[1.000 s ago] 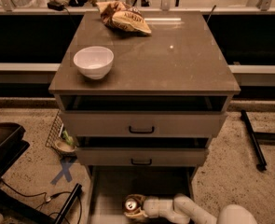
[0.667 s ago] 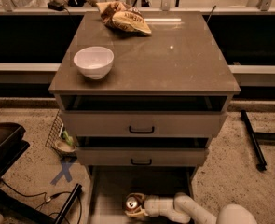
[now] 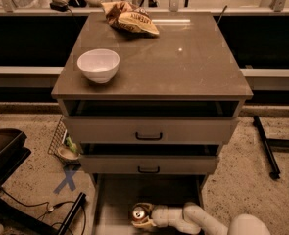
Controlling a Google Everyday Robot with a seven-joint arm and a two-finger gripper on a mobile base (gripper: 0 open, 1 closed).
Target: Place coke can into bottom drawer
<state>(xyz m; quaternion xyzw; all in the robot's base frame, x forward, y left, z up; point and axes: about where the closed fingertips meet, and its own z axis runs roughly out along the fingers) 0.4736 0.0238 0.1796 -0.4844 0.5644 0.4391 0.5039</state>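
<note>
The coke can [image 3: 140,212] shows its silver top and red side low in the camera view, inside the pulled-out bottom drawer [image 3: 115,199] of the beige-grey cabinet. My gripper [image 3: 143,216] reaches in from the right on a white arm and is opening at the can, over the drawer's pale floor near the front. The two upper drawers with black handles stand above it.
A white bowl [image 3: 98,65] and a chip bag [image 3: 130,19] sit on the cabinet top [image 3: 183,62]. A wire basket [image 3: 61,142] and a blue X mark [image 3: 66,180] are on the floor at left. Black furniture and cables lie at lower left, a black stand leg at right.
The gripper and can have stayed almost in place inside the bottom drawer, with only a slight shift. Nothing else moved.
</note>
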